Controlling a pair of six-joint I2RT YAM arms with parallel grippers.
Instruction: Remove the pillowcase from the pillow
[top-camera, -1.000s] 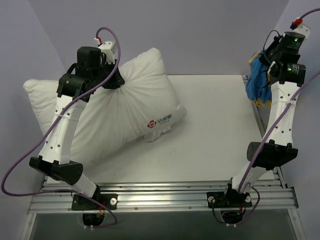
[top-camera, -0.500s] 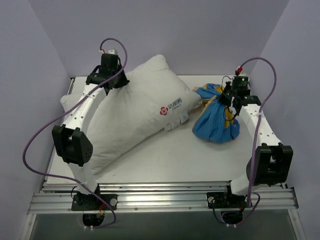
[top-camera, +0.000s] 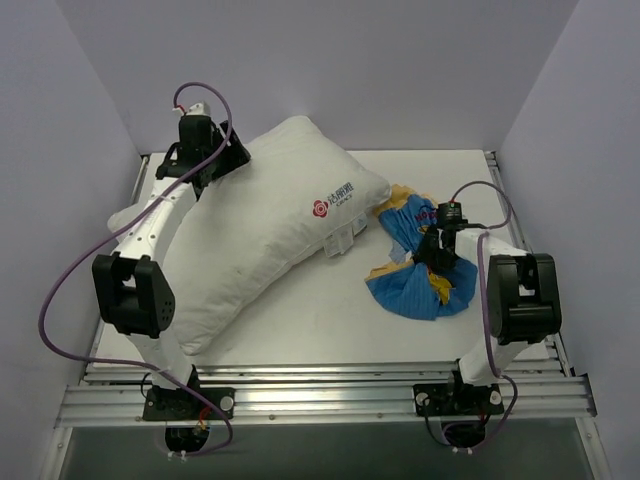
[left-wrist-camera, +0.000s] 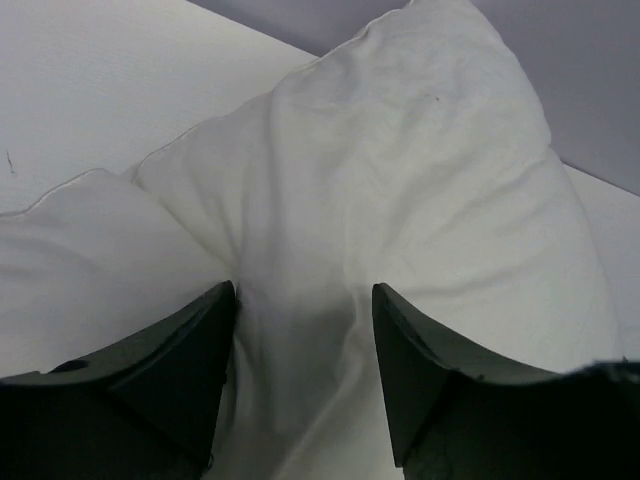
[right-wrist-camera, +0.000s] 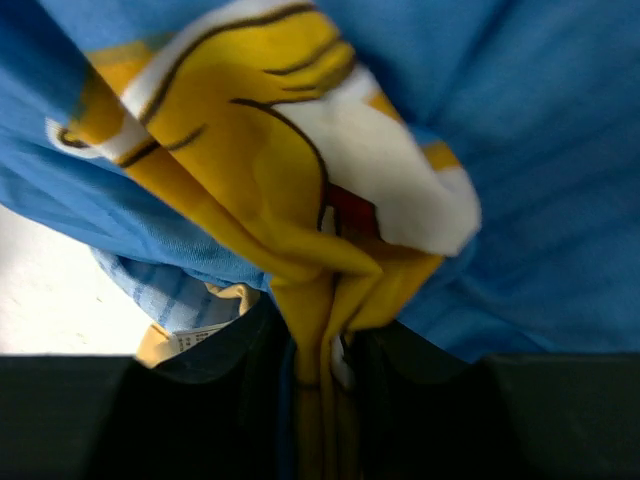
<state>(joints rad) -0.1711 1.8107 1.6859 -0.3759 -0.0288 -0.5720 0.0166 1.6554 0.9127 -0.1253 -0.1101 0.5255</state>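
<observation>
White and plump, the pillow (top-camera: 265, 225) lies bare on the counter (top-camera: 300, 330), slanting from the near left up to the far middle. Its small red logo (top-camera: 319, 208) faces up, and a white sewn tag (top-camera: 345, 238) hangs at the edge just below it. One far corner of the pillow rises to a point near the back wall.

The left hand (top-camera: 228, 160) sits at the pillow's far left edge, with the arm reaching along the left side of the counter. In the left wrist view its hand (left-wrist-camera: 302, 295) has the two dark fingers (left-wrist-camera: 190, 350) standing well apart. A soft ridge of white pillow (left-wrist-camera: 400, 180) cloth runs between them, and nothing is pinched.

The pillowcase (top-camera: 415, 280) is completely off the pillow. It lies crumpled in a blue heap on the right half of the counter, with yellow patches showing in the folds. Its far end comes just beside the pillow's right corner, but the top view does not show whether the two touch.

The right hand (top-camera: 434, 258) is down on top of this heap. The right wrist view shows its hand (right-wrist-camera: 322, 360) with the fingers (right-wrist-camera: 245, 355) close together. They are clamped on a gathered fold of yellow, white and black cartoon print. Blue pillowcase (right-wrist-camera: 530, 150) cloth fills the rest of that view. A small printed label (right-wrist-camera: 185, 340) peeks out at the lower left, above a patch of pale counter.
</observation>
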